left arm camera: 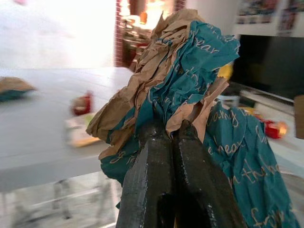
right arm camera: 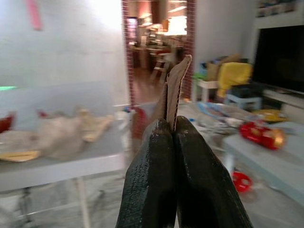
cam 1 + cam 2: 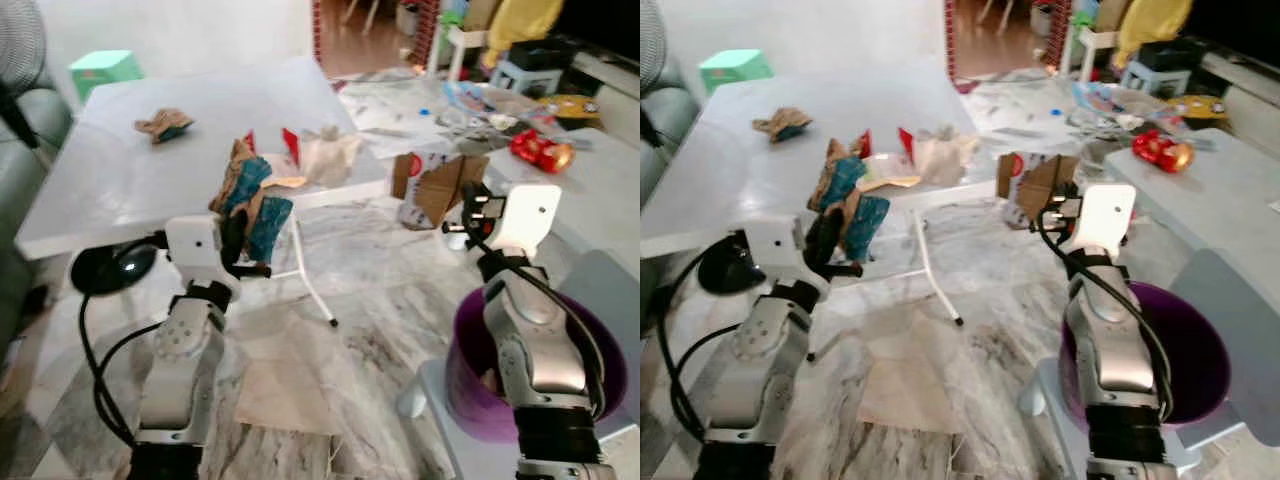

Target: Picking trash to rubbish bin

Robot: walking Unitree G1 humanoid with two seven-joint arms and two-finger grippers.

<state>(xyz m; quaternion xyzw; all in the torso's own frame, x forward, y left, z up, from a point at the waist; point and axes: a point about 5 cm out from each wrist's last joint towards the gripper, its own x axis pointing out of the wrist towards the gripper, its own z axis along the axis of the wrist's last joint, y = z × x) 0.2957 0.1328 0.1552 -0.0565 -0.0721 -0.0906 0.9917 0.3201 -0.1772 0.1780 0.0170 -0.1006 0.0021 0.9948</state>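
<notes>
The left gripper (image 3: 243,243) is holding a crumpled paper wrapper (image 3: 245,200), brown and teal with printed writing, in the middle left of the left eye view, just in front of the edge of the white table (image 3: 120,190). In the left wrist view its two black fingers (image 1: 147,180) are pressing together on the lower folds of the wrapper, and the rest is rising loose above them. I judge this wrapper to be very light and soft, so it is bending easily and could slip out if the grip is opening a little; a hold deep in the thick folds seems safest. The right gripper (image 3: 1058,212) is closing on a piece of brown cardboard (image 3: 1032,180), which is looking stiffer and flat, pinched at its lower edge. The purple bin (image 3: 470,390) is standing in the lower right of the frame, under the right arm and well apart from the left one. More trash is lying on the table: another crumpled wrapper (image 3: 165,124) in the upper left and pale paper (image 3: 325,155) near the table edge
</notes>
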